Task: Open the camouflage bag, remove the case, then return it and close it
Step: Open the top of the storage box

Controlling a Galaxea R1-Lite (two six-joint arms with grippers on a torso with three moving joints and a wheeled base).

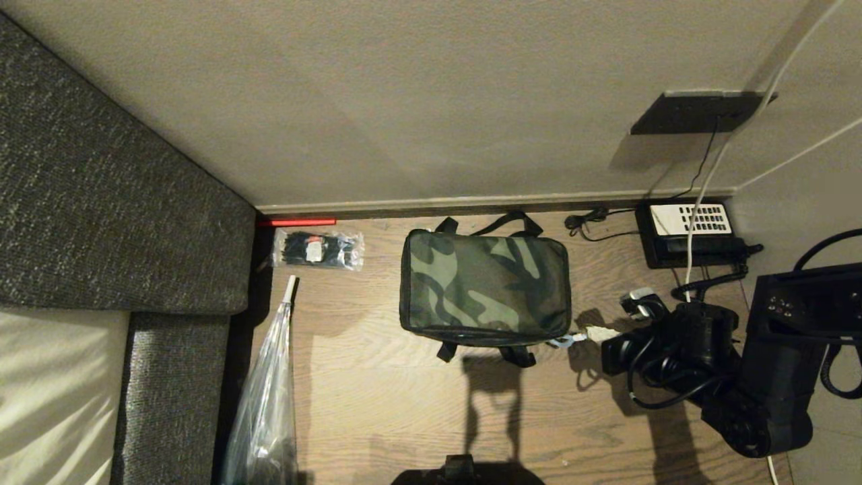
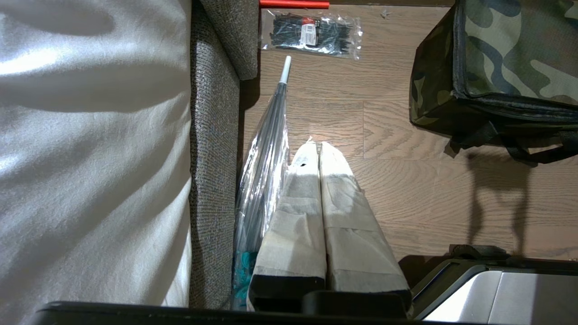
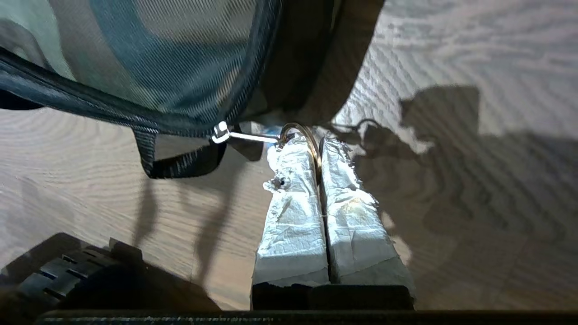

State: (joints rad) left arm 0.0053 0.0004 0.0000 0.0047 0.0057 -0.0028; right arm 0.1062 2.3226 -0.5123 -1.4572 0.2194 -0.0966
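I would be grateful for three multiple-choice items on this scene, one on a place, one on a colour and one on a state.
1. Where is the packet of black cable ties?
A. On the floor between the sofa and the camouflage bag
B. On top of the bag
C. Beside the telephone

2. What colour is the thin bar by the skirting?
A. Blue
B. Red
C. White

3. What state is the bag's lid in?
A. Thrown wide open
B. Removed
C. Down and closed

Answers:
1 A, the head view shows the packet on the wood floor to the bag's left, next to the sofa.
2 B, it shows bright red.
3 C, the camouflage top lies flat, and the right gripper pinches the zipper's pull ring with its fingers at the bag's corner.
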